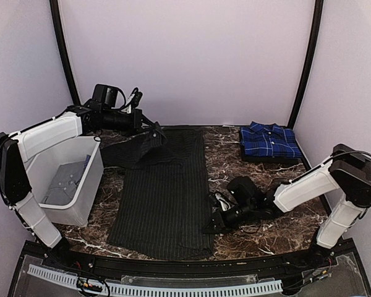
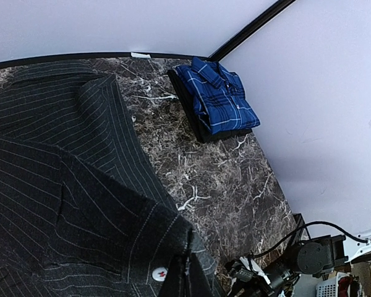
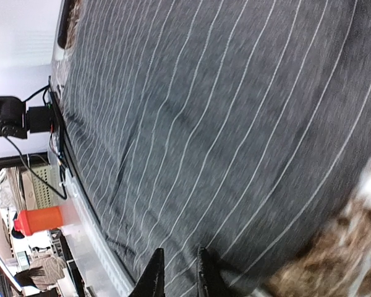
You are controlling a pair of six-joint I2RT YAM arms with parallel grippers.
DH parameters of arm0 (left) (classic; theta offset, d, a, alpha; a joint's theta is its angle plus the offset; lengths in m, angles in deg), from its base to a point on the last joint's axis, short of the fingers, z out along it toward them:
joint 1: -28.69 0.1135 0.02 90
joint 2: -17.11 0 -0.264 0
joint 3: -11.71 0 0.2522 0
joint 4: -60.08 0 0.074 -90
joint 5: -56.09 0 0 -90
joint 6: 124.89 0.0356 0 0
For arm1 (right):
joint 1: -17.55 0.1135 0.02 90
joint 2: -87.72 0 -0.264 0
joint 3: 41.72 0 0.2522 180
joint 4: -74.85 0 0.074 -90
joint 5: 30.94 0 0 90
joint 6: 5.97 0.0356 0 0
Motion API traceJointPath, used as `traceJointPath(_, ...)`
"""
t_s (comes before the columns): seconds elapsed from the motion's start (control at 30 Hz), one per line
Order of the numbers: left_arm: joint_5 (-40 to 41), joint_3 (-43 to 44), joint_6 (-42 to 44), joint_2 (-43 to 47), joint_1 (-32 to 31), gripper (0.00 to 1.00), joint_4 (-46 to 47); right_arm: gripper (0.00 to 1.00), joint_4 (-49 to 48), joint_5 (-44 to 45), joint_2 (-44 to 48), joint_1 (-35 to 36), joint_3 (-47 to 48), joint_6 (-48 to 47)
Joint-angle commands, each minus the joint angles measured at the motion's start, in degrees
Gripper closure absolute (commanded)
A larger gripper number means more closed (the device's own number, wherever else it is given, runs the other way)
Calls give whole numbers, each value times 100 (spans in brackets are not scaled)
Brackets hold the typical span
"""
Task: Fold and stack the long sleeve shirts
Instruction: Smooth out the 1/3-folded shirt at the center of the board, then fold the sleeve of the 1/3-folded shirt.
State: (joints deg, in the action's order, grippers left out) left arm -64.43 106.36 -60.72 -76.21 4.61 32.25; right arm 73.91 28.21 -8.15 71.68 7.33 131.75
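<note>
The left hand (image 1: pixel 153 129) is clamped on a sleeve cuff of the black shirt (image 1: pixel 164 198), near the far edge of the tabletop (image 1: pixel 235 170). Its wrist view shows the pinch on a stitched edge beside a small button. That cuff is lifted clear of the surface, so the cloth slopes down from the grip and bunches into a ridge across the shoulders. The body of the shirt lies flat and long toward the near edge. Holding the cuff high looks meant to free the sleeve so it can be carried over in a fold.

The right hand (image 1: pixel 217 213) sits low at the shirt's right edge, near the hem. In its wrist view the fingers (image 3: pixel 156 275) stand close together with a narrow slit between them, right at the cloth's border. I cannot tell whether the fabric is caught between them or only lies beneath. Placed there, the hand could pin that side down or take a corner, so the shirt does not drag as a whole.

The plaid shirt (image 1: pixel 270 141) is already folded and lies at the far right corner, well apart from the black one; it is the likely base for the stack. A white bin (image 1: pixel 80 207) stands on the left, just beside the black shirt, with something grey inside.
</note>
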Motion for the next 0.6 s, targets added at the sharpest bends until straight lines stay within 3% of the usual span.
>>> traceJointPath(0.0,-130,-42,54,48,-113,100,103,83,156,278,629,221,-253,184)
traceJointPath(0.13,-162,-37,77,52,-186,100,76,82,244,343,950,332,-386,228)
traceJointPath(0.33,-282,7,113,-15,-391,100,87,81,54,354,699,689,-417,337)
traceJointPath(0.57,-660,32,265,-32,-928,100,20,82,-144,525,845,886,-705,674)
